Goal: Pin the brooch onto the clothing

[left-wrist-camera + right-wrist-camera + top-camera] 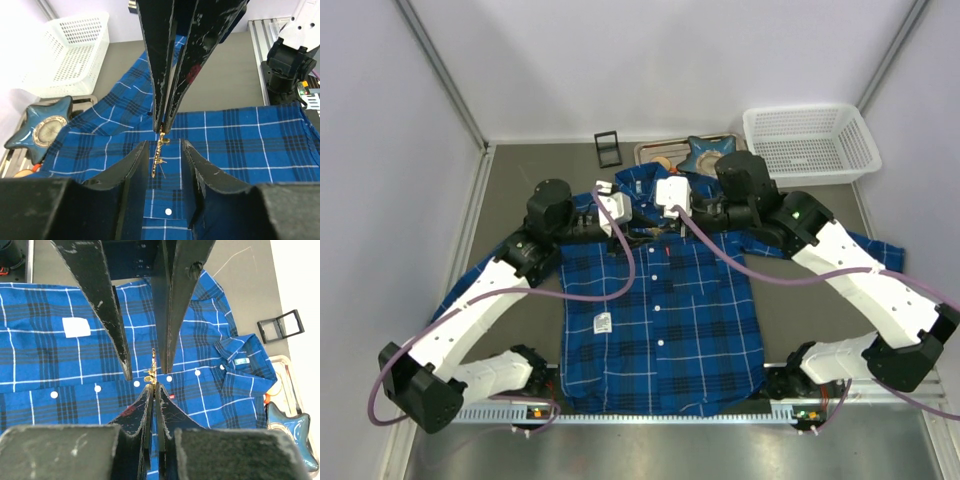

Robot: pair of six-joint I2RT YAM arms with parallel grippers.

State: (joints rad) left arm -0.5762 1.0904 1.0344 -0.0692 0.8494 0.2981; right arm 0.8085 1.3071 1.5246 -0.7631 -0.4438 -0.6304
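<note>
The clothing, a blue plaid shirt (660,320), lies flat on the table with its collar at the far end. Both grippers meet over its button placket below the collar. My right gripper (153,386) is shut on the lower end of the brooch (152,367), a thin pale gold piece held edge-on well above the cloth. In the left wrist view the brooch (160,155) hangs from the right gripper's tips, a thin pin sticking out of its side. My left gripper (165,145) is open, one finger on each side of the brooch, the left finger close to it.
A white basket (810,140) stands at the back right. Beside it a blue star-shaped dish (705,152) rests on a metal tray (655,150). A small black frame (608,148) stands at the back centre. White walls enclose the table.
</note>
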